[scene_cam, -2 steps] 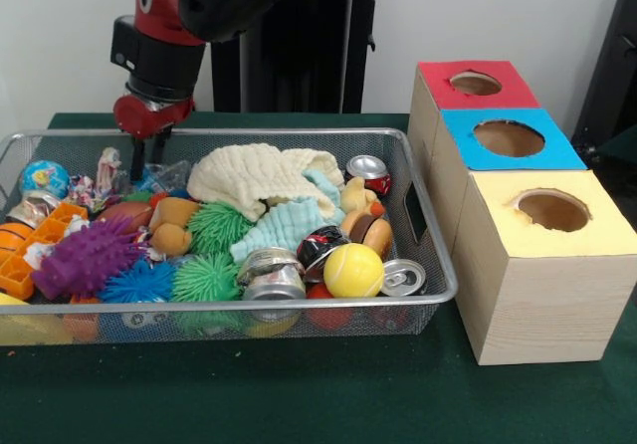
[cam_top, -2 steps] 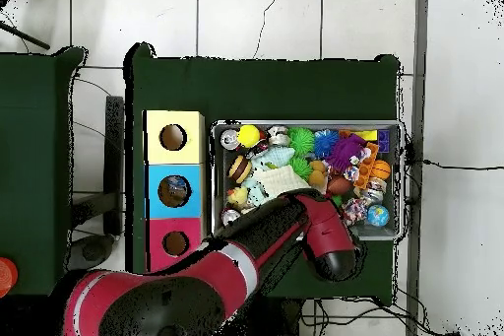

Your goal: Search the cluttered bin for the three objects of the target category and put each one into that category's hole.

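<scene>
Bin (scene_cam, -2 steps: pixel 418 227): wire mesh basket on the green table (scene_cam, -2 steps: pixel 299 394), stuffed full, sits left of the boxes.
Far left of bin: blue globe ball (scene_cam, -2 steps: pixel 44 177), orange block (scene_cam, -2 steps: pixel 30 255), purple spiky toy (scene_cam, -2 steps: pixel 85 261), blue spiky ball (scene_cam, -2 steps: pixel 139 283).
Gripper (scene_cam, -2 steps: pixel 146 160): hangs down from the red arm (scene_cam, -2 steps: pixel 169 26) into the back-left corner of the bin, tips down among the clutter by some crinkly wrappers. It's partly open, the tips are dark and half buried.
Middle of bin: two green spiky balls (scene_cam, -2 steps: pixel 206 278), cream cloth (scene_cam, -2 steps: pixel 261 177) heaped on top, pale teal toy (scene_cam, -2 steps: pixel 284 227) under it.
Cans: at least four show up. Crushed one (scene_cam, -2 steps: pixel 271 275) at the front, one on its side (scene_cam, -2 steps: pixel 403 278) in the front-right corner, black-and-red one by the burger toy, red one (scene_cam, -2 steps: pixel 369 172) at the back right.
Also right side: yellow tennis ball (scene_cam, -2 steps: pixel 352 270) between the two front cans, burger toy (scene_cam, -2 steps: pixel 366 230) behind it.
Boxes: three wooden ones in a row right of the bin, each with a round hole on top. Yellow top (scene_cam, -2 steps: pixel 587 237) nearest, blue (scene_cam, -2 steps: pixel 557 152) in the middle, red (scene_cam, -2 steps: pixel 438 78) at the back.
Overhead: the arm covers the bin's lower middle part, its gripper end toward the lower right.
</scene>
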`<control>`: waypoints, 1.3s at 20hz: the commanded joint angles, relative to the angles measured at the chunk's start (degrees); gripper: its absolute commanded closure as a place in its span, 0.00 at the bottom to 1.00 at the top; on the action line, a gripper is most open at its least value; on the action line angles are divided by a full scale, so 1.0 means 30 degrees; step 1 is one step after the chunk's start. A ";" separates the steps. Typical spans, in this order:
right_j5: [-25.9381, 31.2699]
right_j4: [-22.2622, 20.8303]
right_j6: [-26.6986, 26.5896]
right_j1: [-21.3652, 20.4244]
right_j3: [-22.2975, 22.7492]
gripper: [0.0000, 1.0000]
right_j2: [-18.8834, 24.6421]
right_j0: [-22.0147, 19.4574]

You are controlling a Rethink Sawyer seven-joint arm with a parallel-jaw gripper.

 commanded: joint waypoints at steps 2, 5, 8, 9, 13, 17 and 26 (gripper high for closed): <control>-0.2925 0.1579 0.3393 0.0154 0.0618 1.00 0.4795 -0.1190; -0.2647 0.1704 0.2929 0.0025 0.0717 1.00 0.4930 -0.1334; -0.2341 0.1831 0.2672 -0.0136 0.0779 1.00 0.5110 -0.1398; -0.2208 0.1899 0.2600 -0.0208 0.0829 1.00 0.5155 -0.1403; -0.1760 0.1690 0.3562 -0.0614 0.1269 1.00 0.4675 -0.0698; -0.2056 0.0522 0.7077 -0.1180 0.2322 1.00 0.2414 0.2043; -0.4622 -0.1505 1.1354 -0.0855 0.3067 1.00 -0.1456 0.6395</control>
